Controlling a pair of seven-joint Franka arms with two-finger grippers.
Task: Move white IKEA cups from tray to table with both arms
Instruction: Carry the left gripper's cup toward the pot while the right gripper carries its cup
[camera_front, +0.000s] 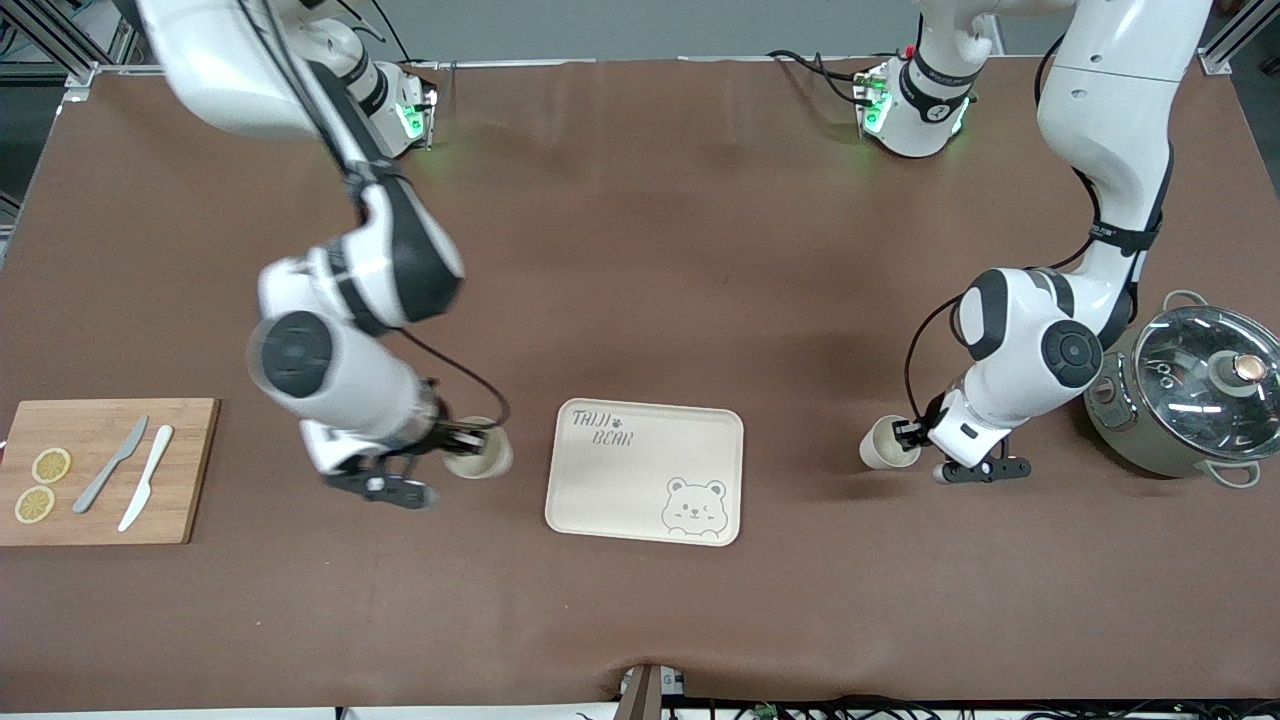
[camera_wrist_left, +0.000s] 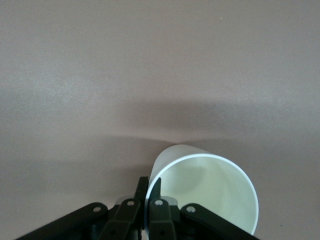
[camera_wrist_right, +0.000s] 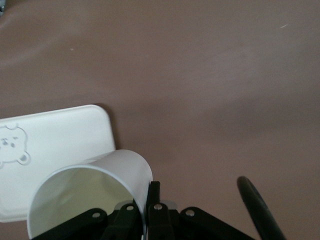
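We see both cups already off the tray (camera_front: 645, 470), each held by one wall. The left gripper (camera_front: 908, 433) is closed on the rim wall of one cup (camera_front: 885, 443), over the table (camera_front: 640, 250) between the tray and the pot (camera_front: 1190, 400) at the left arm's end. The right gripper (camera_front: 468, 438) is closed the same way on the other cup (camera_front: 480, 455), over the mat between the tray and the cutting board (camera_front: 105, 470). In each wrist view one finger sits inside the mouth and one outside, pinching the thin wall; we see this at the left gripper (camera_wrist_left: 148, 202) on its cup (camera_wrist_left: 205, 192) and at the right gripper (camera_wrist_right: 148, 202) on its cup (camera_wrist_right: 90, 192)

We judge these cups light, stiff and thin-walled, probably plastic or glazed ceramic; the surface looks smooth and faintly glossy, so a wall pinch could slip or let the cup swing. They are round, slightly tapered and without handles, so the rim wall is the only practical hold, and a tilted cup should be levelled before it is set down. We cannot tell whether the base of the left gripper's cup touches the mat; the right gripper's cup is clear of it

The tray (camera_wrist_right: 55, 150) is cream, flat and rounded at the corners, with a printed bear face, and holds no cups. The mat is matte brown and faintly creased. On the wooden board lie two knives (camera_front: 130, 475) and two lemon slices (camera_front: 42, 485); the pot has a glass lid
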